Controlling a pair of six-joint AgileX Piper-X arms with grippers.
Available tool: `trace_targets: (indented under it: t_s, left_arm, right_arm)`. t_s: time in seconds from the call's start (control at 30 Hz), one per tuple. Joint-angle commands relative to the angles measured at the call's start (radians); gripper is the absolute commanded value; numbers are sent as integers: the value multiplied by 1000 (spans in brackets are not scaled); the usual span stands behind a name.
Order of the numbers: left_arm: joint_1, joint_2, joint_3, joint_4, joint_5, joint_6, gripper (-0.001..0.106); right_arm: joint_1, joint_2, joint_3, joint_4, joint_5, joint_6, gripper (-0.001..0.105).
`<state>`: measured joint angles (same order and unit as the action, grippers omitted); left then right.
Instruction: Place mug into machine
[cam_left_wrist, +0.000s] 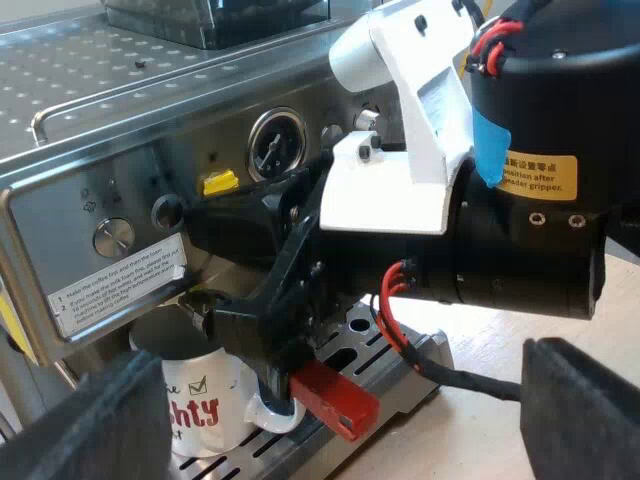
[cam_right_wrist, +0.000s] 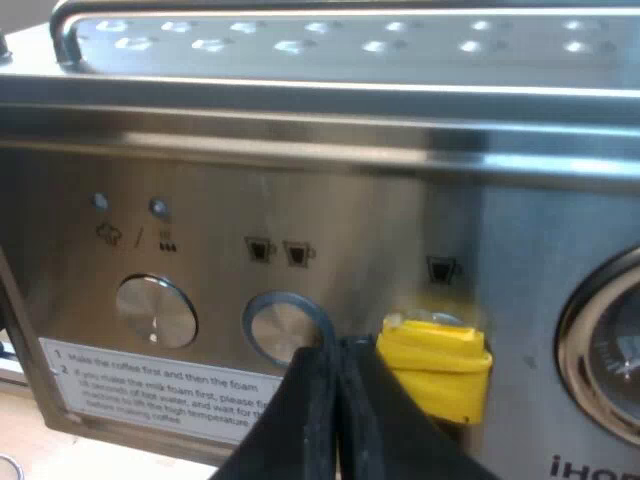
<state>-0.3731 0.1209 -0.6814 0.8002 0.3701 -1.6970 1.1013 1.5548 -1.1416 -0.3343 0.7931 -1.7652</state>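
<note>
The left pincer (cam_left_wrist: 345, 358) is spread wide. Its two black fingers (cam_left_wrist: 85, 420) are far apart and grip nothing. Ahead of it, in the gap between the fingers, stands the mug (cam_left_wrist: 205, 405), white with red lettering. It is upright on the slotted drip tray (cam_left_wrist: 375, 345) at the front of the coffee machine (cam_left_wrist: 90, 130), tucked under the overhang. Its mouth is in shadow, so I cannot tell what is in it. Just beside the mug's own handle, on the side nearer this pincer, is the red end (cam_left_wrist: 335, 400) of the holder's handle, which sticks out from the machine's front above the tray.

The right pincer (cam_right_wrist: 337, 352) is pressed shut, finger against finger, with nothing held. Its tip is right up at the machine's button panel, between a round metal button (cam_right_wrist: 285, 328) and a yellow tab (cam_right_wrist: 437, 365). Whether it touches the panel I cannot tell. Beyond the round button is a second knob (cam_right_wrist: 155, 310) above a white label (cam_right_wrist: 150, 390), and past the yellow tab is the rim of a dial (cam_right_wrist: 610, 345). Seen from the left wrist, the right arm reaches across above the mug and the tray.

On the machine's top sits the dark bean hopper (cam_left_wrist: 215, 20). Its contents cannot be made out.
</note>
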Motion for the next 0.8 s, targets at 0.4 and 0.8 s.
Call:
trace_targets:
  t_s: [0.4,0.8]
  left_arm:
    - [-1,-2,-2,-13,0,-4,73]
    - [-1,-2,-2,-4,0,-4,73]
  right_arm:
    - [90,-41,-12,103,65,-11,0]
    - [71,-42,-12,75,171,-11,0]
